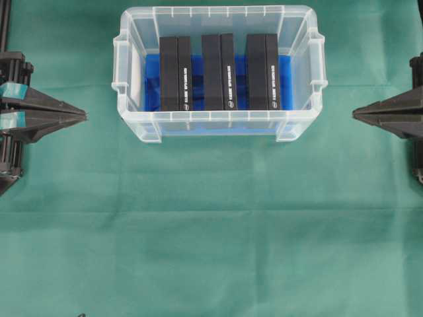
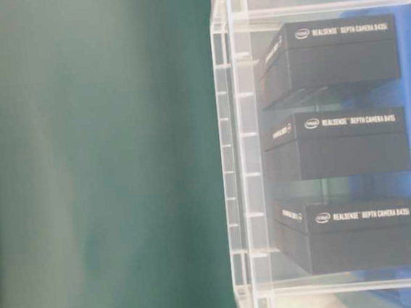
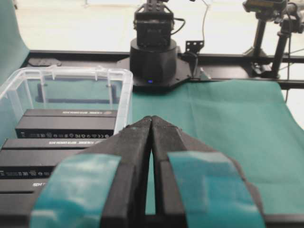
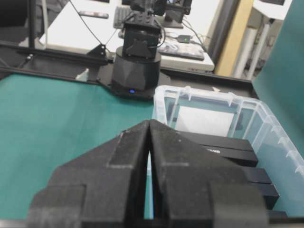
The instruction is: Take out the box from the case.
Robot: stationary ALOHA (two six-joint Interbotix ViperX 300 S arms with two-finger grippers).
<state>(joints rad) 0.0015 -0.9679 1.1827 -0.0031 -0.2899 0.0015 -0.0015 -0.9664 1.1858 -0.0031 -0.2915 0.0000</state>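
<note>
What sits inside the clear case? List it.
The case holds three black boxes standing on edge, side by side with gaps between, on a blue sheet. The sheet beneath them is visible in the gaps.

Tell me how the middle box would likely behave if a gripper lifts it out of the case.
The middle box looks like rigid cardboard, so probably stiff. It stands on a narrow edge with gaps either side, so a nudge could tip it. Its smooth faces may be a bit slippery.

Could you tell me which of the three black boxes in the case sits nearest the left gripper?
The leftmost box in the overhead view; the other two stand farther right, toward the right gripper.
</note>
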